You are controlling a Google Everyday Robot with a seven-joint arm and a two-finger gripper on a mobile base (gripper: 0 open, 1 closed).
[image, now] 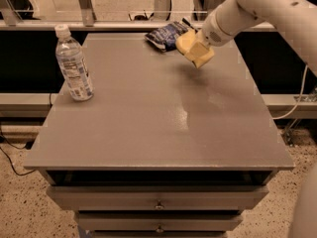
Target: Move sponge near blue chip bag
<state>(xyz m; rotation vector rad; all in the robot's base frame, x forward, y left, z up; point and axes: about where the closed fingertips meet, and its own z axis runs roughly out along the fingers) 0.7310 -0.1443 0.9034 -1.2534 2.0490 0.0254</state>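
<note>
The pale yellow sponge (pixel 194 48) is held in my gripper (pixel 198 47), lifted just above the grey table at its far right part. The gripper is shut on the sponge, with the white arm reaching in from the upper right. The dark blue chip bag (pixel 164 34) lies on the table's far edge, just left of the sponge and nearly touching it in the view.
A clear plastic water bottle (pixel 73 63) stands upright at the table's left side. The grey table (pixel 158 133) has drawers below its front edge. A rail and dark gap run behind the table.
</note>
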